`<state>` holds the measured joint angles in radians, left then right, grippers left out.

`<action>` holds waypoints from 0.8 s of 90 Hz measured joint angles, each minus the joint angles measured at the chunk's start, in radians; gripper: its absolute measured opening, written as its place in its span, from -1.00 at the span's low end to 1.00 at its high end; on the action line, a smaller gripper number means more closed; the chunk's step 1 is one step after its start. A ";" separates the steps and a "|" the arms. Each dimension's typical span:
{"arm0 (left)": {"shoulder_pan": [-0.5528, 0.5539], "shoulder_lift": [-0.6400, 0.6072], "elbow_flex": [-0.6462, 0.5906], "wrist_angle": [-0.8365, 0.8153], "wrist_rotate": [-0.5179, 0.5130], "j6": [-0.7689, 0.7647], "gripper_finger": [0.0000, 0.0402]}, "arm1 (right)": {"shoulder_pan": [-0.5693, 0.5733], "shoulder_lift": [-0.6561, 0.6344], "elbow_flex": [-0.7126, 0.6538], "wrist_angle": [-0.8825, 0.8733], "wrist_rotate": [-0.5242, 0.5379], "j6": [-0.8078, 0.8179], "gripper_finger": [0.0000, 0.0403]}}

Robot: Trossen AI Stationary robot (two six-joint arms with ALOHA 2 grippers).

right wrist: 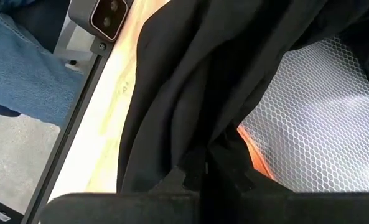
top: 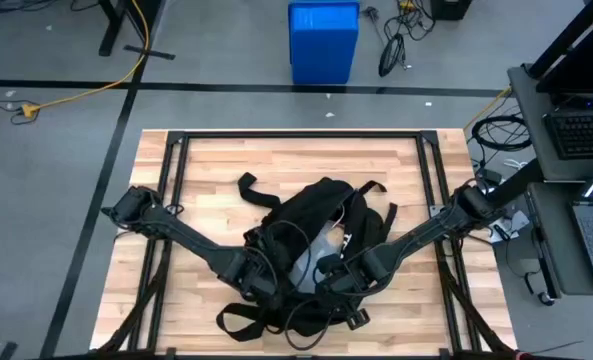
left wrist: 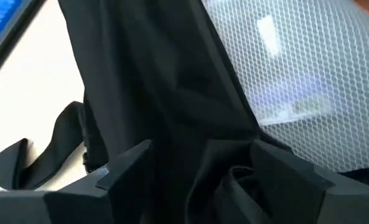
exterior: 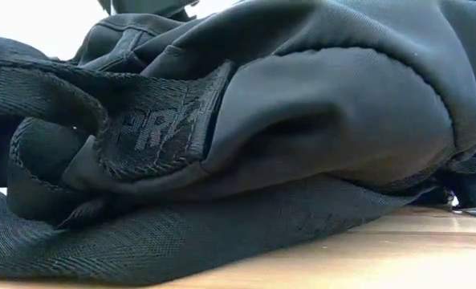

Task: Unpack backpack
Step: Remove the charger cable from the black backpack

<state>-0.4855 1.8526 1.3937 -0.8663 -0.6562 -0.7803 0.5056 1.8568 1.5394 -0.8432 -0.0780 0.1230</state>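
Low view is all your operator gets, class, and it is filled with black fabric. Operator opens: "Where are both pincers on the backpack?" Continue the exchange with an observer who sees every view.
Observer: From above, the left pincer and right pincer are apart over the lower middle of the backpack.
Operator: Is anything visible inside?
Observer: Yes, the left wrist view shows white mesh past the black fabric.
Operator: Is anyone nearby?
Observer: The right wrist view shows a person's jeans beside the table.
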 joint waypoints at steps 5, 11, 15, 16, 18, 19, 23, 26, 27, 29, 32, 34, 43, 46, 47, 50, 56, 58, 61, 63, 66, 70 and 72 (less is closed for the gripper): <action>0.001 0.000 0.000 0.006 0.002 0.000 0.28 | 0.000 0.000 0.000 0.000 0.000 0.000 -1.00; 0.003 0.000 0.000 0.009 0.001 0.001 0.26 | 0.000 0.000 0.000 0.000 0.000 0.000 -1.00; 0.003 0.000 0.000 0.008 0.001 0.003 0.25 | 0.000 0.000 0.000 0.000 0.000 0.000 -1.00; 0.003 0.000 0.000 0.007 0.001 0.004 0.24 | 0.000 0.000 0.000 0.000 0.000 0.000 -1.00; 0.003 0.000 0.000 0.005 0.001 0.007 0.23 | 0.000 0.000 0.000 0.000 0.000 0.000 -1.00; 0.003 0.000 0.000 0.004 0.001 0.008 0.23 | 0.000 0.000 0.000 0.000 0.000 0.000 -1.00; 0.002 0.000 0.000 -0.001 0.003 0.009 0.20 | 0.000 0.000 0.000 0.000 0.000 0.000 -1.00; 0.002 0.000 0.000 -0.001 0.015 0.009 0.18 | 0.000 0.000 0.000 0.000 0.000 0.000 -1.00; 0.002 0.000 0.001 -0.003 0.021 0.009 0.17 | 0.000 0.000 0.000 0.000 0.000 0.000 -1.00; 0.002 0.000 0.007 -0.013 0.034 0.011 0.16 | 0.000 0.000 0.000 0.000 0.000 0.000 -1.00; 0.002 -0.001 0.019 -0.028 0.054 0.020 0.13 | 0.000 0.000 0.000 0.000 0.000 0.000 -1.00; 0.000 -0.006 0.028 -0.033 0.066 0.028 0.11 | 0.000 0.000 0.000 0.000 0.000 0.000 -1.00; -0.015 -0.033 0.075 -0.036 0.110 0.035 0.02 | 0.000 0.000 0.000 0.000 0.000 -0.003 -1.00; -0.023 -0.044 0.085 -0.035 0.110 0.036 -0.02 | 0.000 0.000 0.000 0.000 0.000 -0.004 -1.00; -0.026 -0.048 0.087 -0.035 0.109 0.036 -0.03 | 0.000 0.000 0.000 0.000 0.000 -0.004 -1.00; -0.030 -0.053 0.091 -0.036 0.109 0.037 -0.06 | 0.000 0.000 0.000 0.001 0.000 -0.004 -1.00; -0.036 -0.053 0.097 -0.030 0.098 0.057 -0.11 | 0.000 0.000 0.000 0.002 0.000 -0.004 -1.00; -0.037 -0.053 0.097 -0.036 0.089 0.065 -0.12 | 0.000 0.000 0.000 0.002 0.000 -0.004 -1.00; -0.040 -0.052 0.092 -0.041 0.070 0.082 -0.14 | 0.000 0.000 0.000 0.003 0.000 -0.004 -1.00; -0.040 -0.052 0.087 -0.041 0.060 0.087 -0.15 | 0.000 0.000 0.000 0.003 0.000 -0.004 -1.00; -0.039 -0.048 0.080 -0.040 0.053 0.087 -0.15 | 0.000 0.000 0.000 0.003 0.000 -0.004 -1.00; -0.033 -0.041 0.074 -0.034 0.054 0.085 -0.16 | 0.000 0.000 0.000 0.003 -0.001 -0.003 -1.00; -0.031 -0.038 0.071 -0.034 0.058 0.083 -0.16 | 0.000 0.000 0.000 0.003 -0.001 0.000 -1.00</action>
<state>-0.5161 1.8145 1.4648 -0.9003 -0.5987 -0.6973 0.5060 1.8568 1.5394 -0.8397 -0.0787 0.1234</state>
